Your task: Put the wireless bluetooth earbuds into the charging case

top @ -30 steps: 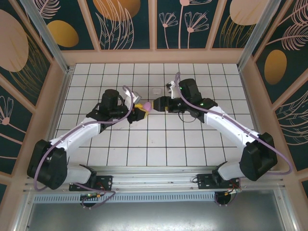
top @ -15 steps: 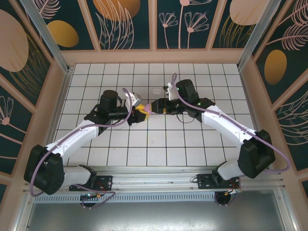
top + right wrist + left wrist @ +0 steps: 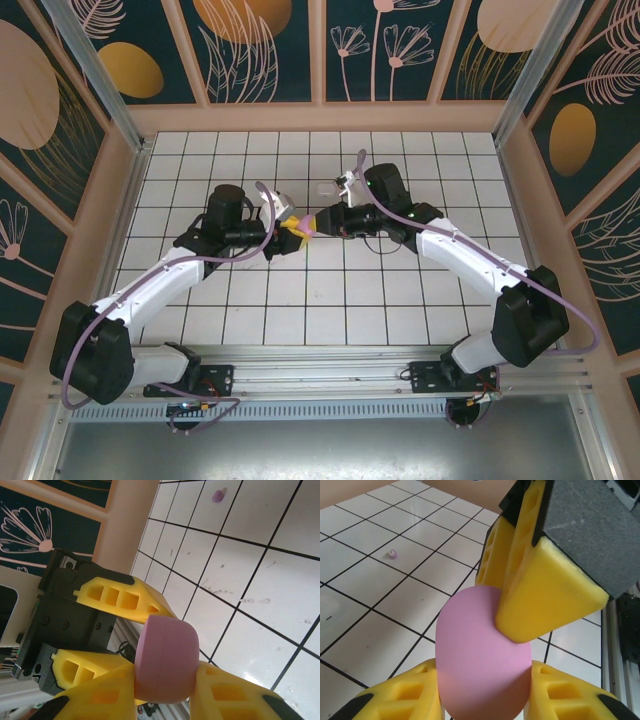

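Your left gripper (image 3: 295,229) and right gripper (image 3: 322,220) meet nose to nose at mid-table. Both are closed on the same pink oval piece (image 3: 482,650), so neither has free fingers. The charging case (image 3: 325,187) is that pink oval piece, held above the tiled table (image 3: 250,310) at that meeting point. It is between both sets of fingers, touching both. Its long axis is too small to read from above, and the earbuds are too small to pick out. I judge both arms are already at the case.

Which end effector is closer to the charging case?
Neither; both are at the case. The right end effector holds the charging case from the right; the left end effector holds it from the left.
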`<act>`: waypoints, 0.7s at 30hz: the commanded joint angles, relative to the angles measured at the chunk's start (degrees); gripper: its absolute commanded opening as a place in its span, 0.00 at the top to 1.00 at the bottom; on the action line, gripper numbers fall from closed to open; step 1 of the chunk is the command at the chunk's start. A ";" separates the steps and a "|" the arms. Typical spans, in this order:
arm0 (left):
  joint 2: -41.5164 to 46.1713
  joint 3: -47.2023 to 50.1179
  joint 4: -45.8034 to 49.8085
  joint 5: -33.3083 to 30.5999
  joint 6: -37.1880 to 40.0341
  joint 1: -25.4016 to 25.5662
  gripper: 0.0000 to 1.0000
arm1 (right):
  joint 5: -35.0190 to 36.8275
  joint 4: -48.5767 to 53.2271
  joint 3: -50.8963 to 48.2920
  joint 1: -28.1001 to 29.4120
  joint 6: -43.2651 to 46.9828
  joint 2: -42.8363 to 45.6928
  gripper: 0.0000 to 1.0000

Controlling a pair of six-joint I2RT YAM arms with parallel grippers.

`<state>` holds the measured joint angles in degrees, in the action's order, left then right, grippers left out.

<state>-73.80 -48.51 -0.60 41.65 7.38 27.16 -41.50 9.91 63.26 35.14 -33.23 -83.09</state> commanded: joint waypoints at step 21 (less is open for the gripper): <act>11.26 8.06 -28.93 -11.16 -13.81 -0.39 0.21 | 0.32 -37.45 -20.19 -7.27 -33.46 9.86 0.85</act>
<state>-64.14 -44.53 -19.16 30.89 -1.43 27.31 -41.78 -16.23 45.54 28.58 -57.93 -75.57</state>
